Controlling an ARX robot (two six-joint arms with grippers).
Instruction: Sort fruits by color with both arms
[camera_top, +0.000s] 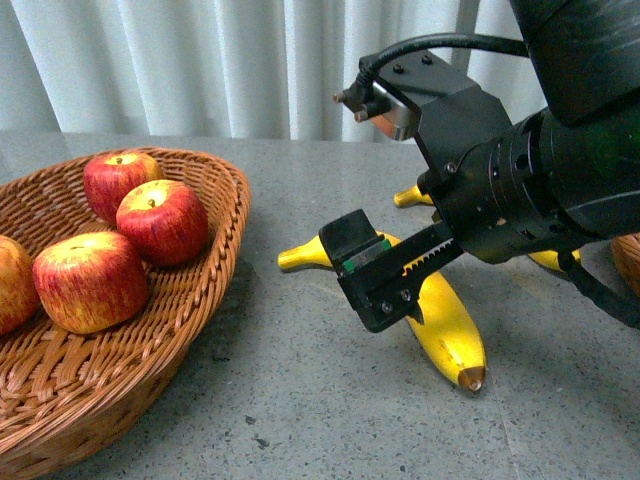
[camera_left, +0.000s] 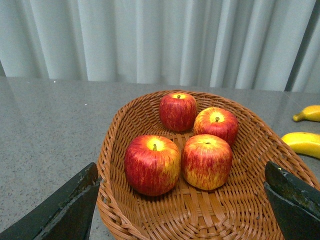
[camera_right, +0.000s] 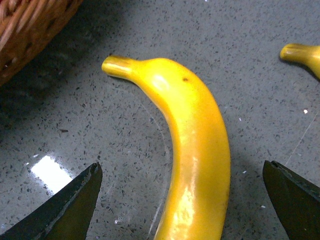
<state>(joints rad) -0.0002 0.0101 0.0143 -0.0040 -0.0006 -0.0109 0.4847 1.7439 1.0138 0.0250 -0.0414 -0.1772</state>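
Note:
Several red apples streaked yellow, such as one at the near side (camera_top: 90, 280) and one further back (camera_top: 163, 220), lie in a wicker basket (camera_top: 215, 240) on the left. They also show in the left wrist view (camera_left: 152, 165). My left gripper (camera_left: 185, 202) is open over the basket's near end and empty. It is not in the front view. A yellow banana (camera_top: 448, 322) lies on the grey table. My right gripper (camera_top: 385, 285) is open just above it, one finger (camera_right: 75, 205) on each side of the banana (camera_right: 197, 150), apart from it. A second banana (camera_top: 415, 196) lies behind, mostly hidden by the arm.
The edge of another wicker basket (camera_top: 630, 258) shows at the far right. The grey speckled table (camera_top: 290, 400) runs back to a white curtain (camera_top: 200, 60). The apple basket's rim (camera_right: 30, 30) lies close to the banana's stem end.

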